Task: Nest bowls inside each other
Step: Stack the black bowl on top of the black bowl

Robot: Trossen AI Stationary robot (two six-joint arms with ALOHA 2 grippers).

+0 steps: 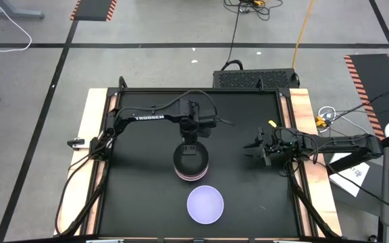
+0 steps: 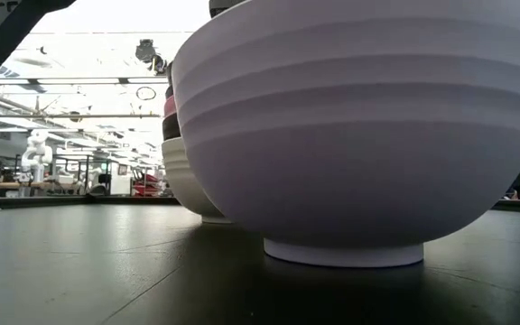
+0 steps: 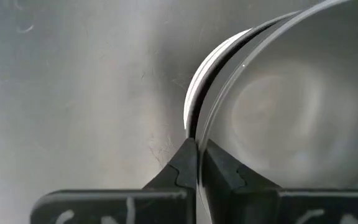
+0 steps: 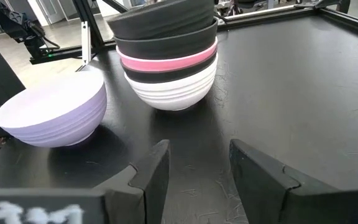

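A stack of nested bowls (image 1: 190, 164) stands mid-table on the white bowl's (image 4: 174, 88) foot, with a black, the pink (image 4: 166, 60) and two more black bowls above it. My left gripper (image 3: 196, 163) hangs over the stack's far side, shut on the top black bowl (image 4: 164, 17). The pale lavender bowl (image 1: 204, 204) stands alone on its foot, nearer the near edge, and fills the low view (image 2: 350, 135). My right gripper (image 1: 263, 151) hovers open to the stack's right, touching nothing, its fingers aimed at the stack (image 4: 194, 168). My left gripper holds the top black bowl by its rim (image 3: 197, 127) on the far side, pinched with one finger (image 3: 224, 171) inside the bowl and the other finger (image 3: 180, 169) outside. The fingers come from above, pointing down. The bowl sits tilted in the stack below it.
The black tabletop (image 1: 140, 196) is bare to the left of the stack and between the stack and my right gripper. A raised frame (image 1: 201, 90) borders the table. Cables and papers (image 1: 348, 172) lie beyond the right edge.
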